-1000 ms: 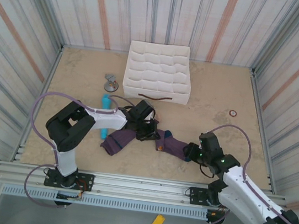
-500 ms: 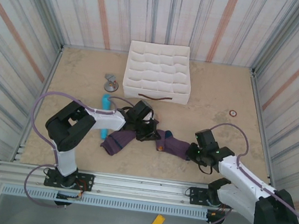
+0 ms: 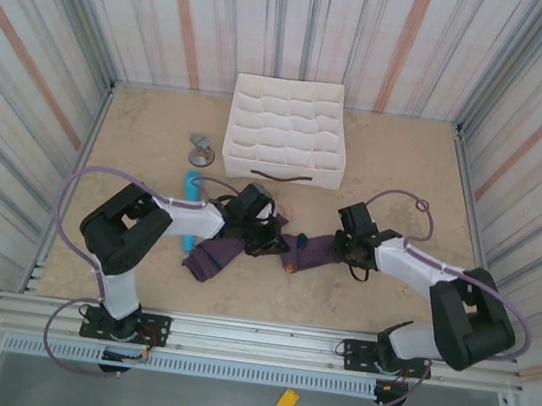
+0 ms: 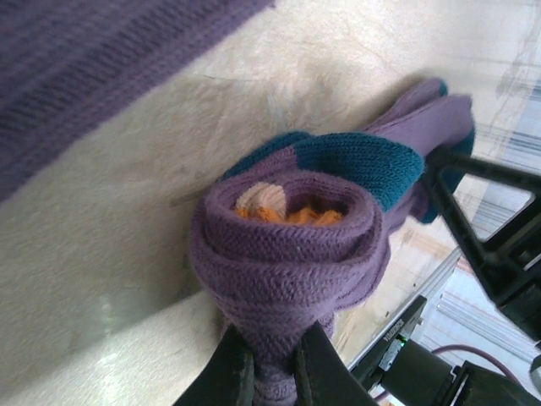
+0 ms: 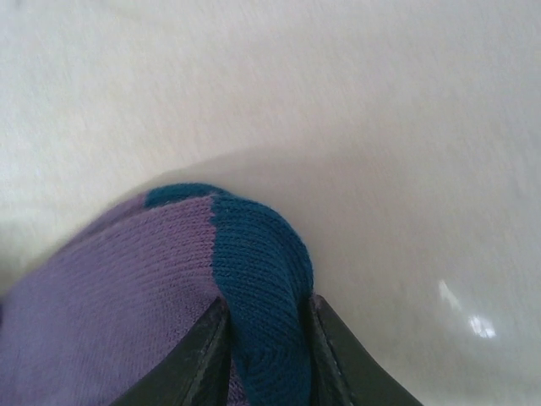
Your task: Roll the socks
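Observation:
In the left wrist view my left gripper (image 4: 272, 372) is shut on the socks' rolled end (image 4: 287, 245), a purple coil with orange inside and a teal patch on top. From above, that gripper (image 3: 268, 235) sits mid-table over the roll. One purple sock (image 3: 211, 255) trails down-left from there, and the other (image 3: 312, 254) runs right, with an orange spot near its left end. My right gripper (image 5: 269, 364) is shut on this sock's dark teal toe (image 5: 258, 262), which bulges up between the fingers. Seen from above, the right gripper (image 3: 343, 251) is at the sock's right end.
A white compartment box (image 3: 286, 129) stands at the back centre. A light blue cylinder (image 3: 189, 214) lies under my left arm, with a small grey piece (image 3: 201, 149) behind it. A small red ring (image 3: 421, 205) lies at the right. Striped walls enclose the table.
My right arm has swung from the near right in toward the middle, and its gripper has closed on the sock's teal toe. The left gripper has stayed put, shut on the roll.

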Robot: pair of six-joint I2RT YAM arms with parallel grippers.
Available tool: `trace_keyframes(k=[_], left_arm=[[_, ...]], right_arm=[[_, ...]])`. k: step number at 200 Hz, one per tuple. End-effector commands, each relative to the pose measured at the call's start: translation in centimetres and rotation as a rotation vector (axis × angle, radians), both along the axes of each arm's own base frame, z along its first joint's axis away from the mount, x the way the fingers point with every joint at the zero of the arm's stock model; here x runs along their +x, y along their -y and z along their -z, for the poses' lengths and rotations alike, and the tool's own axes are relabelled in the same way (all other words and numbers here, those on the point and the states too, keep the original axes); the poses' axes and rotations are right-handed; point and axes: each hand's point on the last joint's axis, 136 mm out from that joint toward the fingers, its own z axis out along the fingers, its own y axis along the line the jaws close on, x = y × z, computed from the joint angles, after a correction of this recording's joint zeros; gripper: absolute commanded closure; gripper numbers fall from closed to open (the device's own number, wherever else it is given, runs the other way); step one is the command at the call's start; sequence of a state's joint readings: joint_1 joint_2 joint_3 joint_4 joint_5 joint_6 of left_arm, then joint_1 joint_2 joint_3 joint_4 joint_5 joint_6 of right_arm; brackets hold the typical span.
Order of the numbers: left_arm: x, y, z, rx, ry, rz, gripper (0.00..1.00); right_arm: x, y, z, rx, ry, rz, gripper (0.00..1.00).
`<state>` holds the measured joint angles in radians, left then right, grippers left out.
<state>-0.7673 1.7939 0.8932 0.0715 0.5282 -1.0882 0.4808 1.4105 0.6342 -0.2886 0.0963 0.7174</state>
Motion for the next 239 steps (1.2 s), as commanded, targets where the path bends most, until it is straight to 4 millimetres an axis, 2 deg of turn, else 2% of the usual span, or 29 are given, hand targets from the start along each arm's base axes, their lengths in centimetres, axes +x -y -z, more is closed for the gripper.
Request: trace_keyframes(k=[1, 30, 58, 91, 109, 137, 161, 183, 209, 215, 221, 239], left_arm=[[-0.3, -2.1, 1.1, 0.109, -0.027, -0.091, 1.0], [-0.4, -2.5, 1.3, 0.194, -0.023, -0.167, 1.0], [0.0, -3.0, 1.3, 0.226, -0.007, -0.264, 1.0], [0.3, -3.0, 0.8, 0.238, 0.015, -0.346, 1.0], [0.4, -3.0, 0.4, 0.239, 0.027, -0.38, 1.0], [0.1, -3.3, 0.6, 0.243, 0.016, -0.416, 1.0], [-0.1, -3.5, 0.7, 0.237, 0.001, -0.43, 1.0], [-0.3, -3.2, 0.6, 0.223, -0.012, -0.42, 1.0], [-0.6, -2.7, 0.7, 0.207, -0.032, -0.4, 1.0], [-0.6, -2.6, 0.7, 0.203, -0.036, -0.398, 1.0], [-0.7, -2.6, 0.8, 0.204, -0.039, -0.4, 1.0], [-0.8, -2.7, 0.8, 0.2, -0.043, -0.403, 1.0]], right_arm=[[1.7, 0.2, 0.8, -0.078, 0.0, -0.066, 0.73], [3.2, -1.4, -0.1, -0.037, 0.056, -0.137, 0.68], [3.4, -3.1, -2.5, 0.008, 0.149, -0.233, 0.5], [1.6, -5.4, -5.8, -0.007, 0.3, -0.384, 0.27], [-0.2, -6.5, -6.8, -0.007, 0.359, -0.462, 0.21], [-3.4, -8.1, -7.2, -0.023, 0.441, -0.576, 0.2], [-6.0, -9.1, -6.8, -0.011, 0.499, -0.652, 0.2], [-7.6, -9.8, -6.1, 0.007, 0.531, -0.702, 0.23], [-8.6, -10.7, -5.5, 0.006, 0.558, -0.76, 0.3], [-8.6, -10.9, -5.7, 0.007, 0.575, -0.766, 0.31], [-8.6, -11.0, -5.0, -0.017, 0.564, -0.776, 0.33], [-8.3, -11.6, -4.7, -0.03, 0.578, -0.793, 0.37]])
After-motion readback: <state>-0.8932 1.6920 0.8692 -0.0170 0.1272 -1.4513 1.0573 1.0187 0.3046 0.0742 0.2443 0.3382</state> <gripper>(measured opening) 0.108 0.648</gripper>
